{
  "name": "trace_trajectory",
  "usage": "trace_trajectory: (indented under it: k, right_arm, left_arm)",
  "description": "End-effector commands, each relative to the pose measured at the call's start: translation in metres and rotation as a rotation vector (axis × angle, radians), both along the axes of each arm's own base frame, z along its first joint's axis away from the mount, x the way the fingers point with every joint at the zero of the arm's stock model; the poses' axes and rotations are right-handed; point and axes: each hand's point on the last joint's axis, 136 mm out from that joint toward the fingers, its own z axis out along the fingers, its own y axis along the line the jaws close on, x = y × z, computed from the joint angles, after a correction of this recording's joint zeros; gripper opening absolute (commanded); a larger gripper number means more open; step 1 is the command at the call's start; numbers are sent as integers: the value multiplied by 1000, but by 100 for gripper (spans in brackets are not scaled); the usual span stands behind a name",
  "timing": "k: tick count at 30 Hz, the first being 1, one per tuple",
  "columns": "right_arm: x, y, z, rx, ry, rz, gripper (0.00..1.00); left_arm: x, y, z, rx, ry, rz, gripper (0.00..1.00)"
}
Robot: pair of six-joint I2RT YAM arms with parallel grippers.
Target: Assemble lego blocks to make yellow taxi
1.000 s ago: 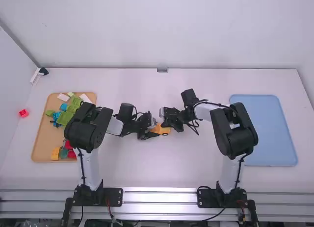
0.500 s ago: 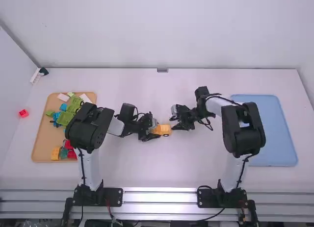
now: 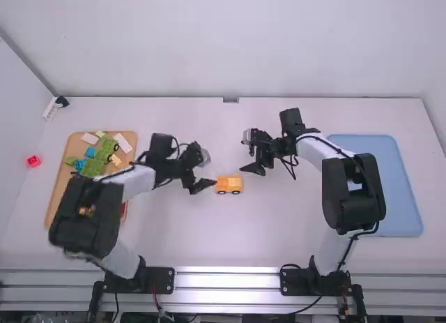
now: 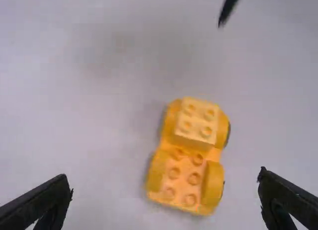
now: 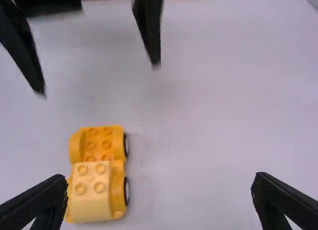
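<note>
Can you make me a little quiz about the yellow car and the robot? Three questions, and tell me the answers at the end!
1. True or false: the car sits on the table between the left gripper and the right gripper.

2. Pick one. What colour is the loose block beside the brown tray?
a) green
b) blue
c) red

3. Count: how many round bumps are on top of the car's tall block?

Key: 1. True. 2. c. 3. Four.
</note>
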Motion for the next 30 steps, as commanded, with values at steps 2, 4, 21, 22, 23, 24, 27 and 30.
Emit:
trace_trajectory:
  k: [2, 4, 21, 22, 23, 24, 27, 30]
  right_arm:
    - [10, 15, 33, 97, 47, -56, 99]
    - [14, 30, 40, 115, 40, -63, 99]
    - [-12, 143, 133, 206, -104, 146, 99]
    - [-13, 149, 145, 251, -88, 152, 99]
    - [-15, 154, 151, 271, -80, 150, 99]
    - [-15, 156, 153, 272, -81, 151, 99]
    - [-26, 166, 153, 254, -95, 184, 99]
    - [-38, 169, 148, 227, -100, 227, 99]
  left_arm:
    - [18, 47, 69, 20, -68, 280, 99]
    - [19, 79, 90, 55, -93, 447, 99]
    - [-76, 297, 149, -97, -86, 1994, 99]
    - [-96, 314, 152, -121, -131, 2163, 99]
    - [-110, 324, 154, -135, -171, 2266, 99]
    - [-114, 326, 155, -140, -180, 2287, 99]
    - [-102, 323, 157, -45, -142, 2124, 99]
    - [-99, 333, 160, -56, -108, 2061, 99]
